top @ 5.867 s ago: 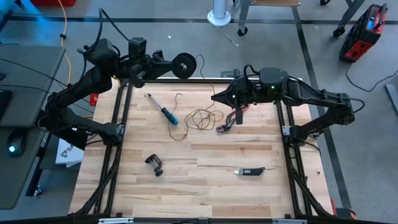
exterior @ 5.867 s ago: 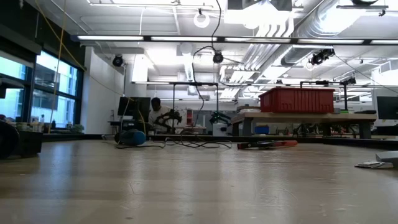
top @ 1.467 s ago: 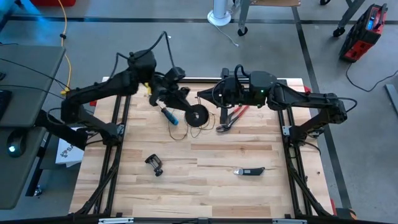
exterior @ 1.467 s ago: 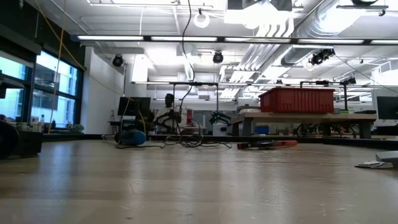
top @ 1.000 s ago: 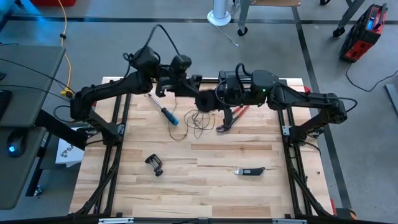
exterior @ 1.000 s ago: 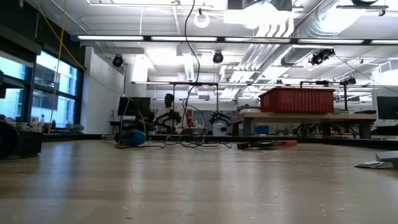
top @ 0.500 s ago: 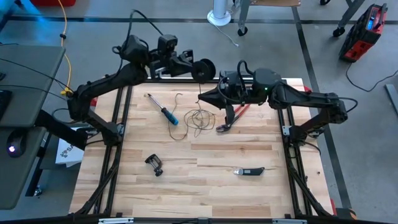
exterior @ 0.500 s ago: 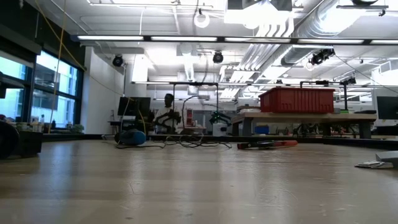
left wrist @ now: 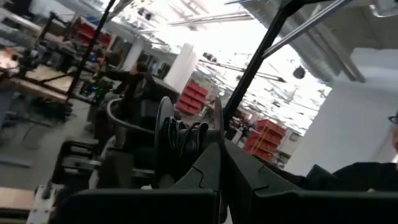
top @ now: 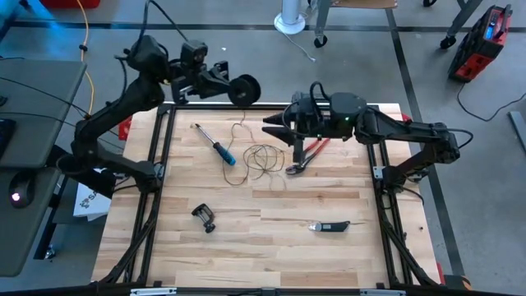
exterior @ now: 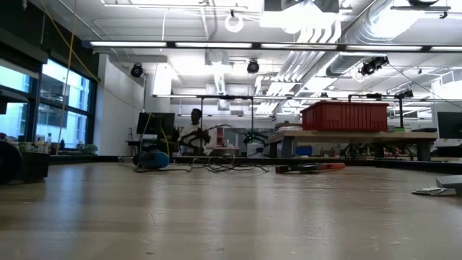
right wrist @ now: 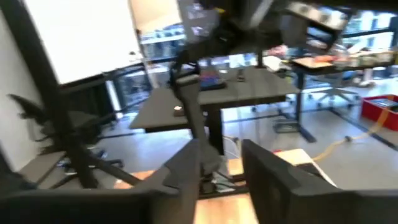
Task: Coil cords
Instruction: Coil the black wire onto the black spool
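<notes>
Layout around the cord (top: 261,156) on the table (top: 329,189)

Screwdriver (top: 219,149) left of it, pliers (top: 305,156) right, clamp (top: 204,217) nearer front-left; the reel (top: 244,89), seemingly beyond the far edge.

1. The table (top: 271,205) is viewed from straight above, far off;
2. the same table (exterior: 231,217) is seen level from its surface;
3. wrist views are aimed beyond it.

Black reel (top: 245,88) aloft; thin cord (top: 261,156) tangled on table
</notes>
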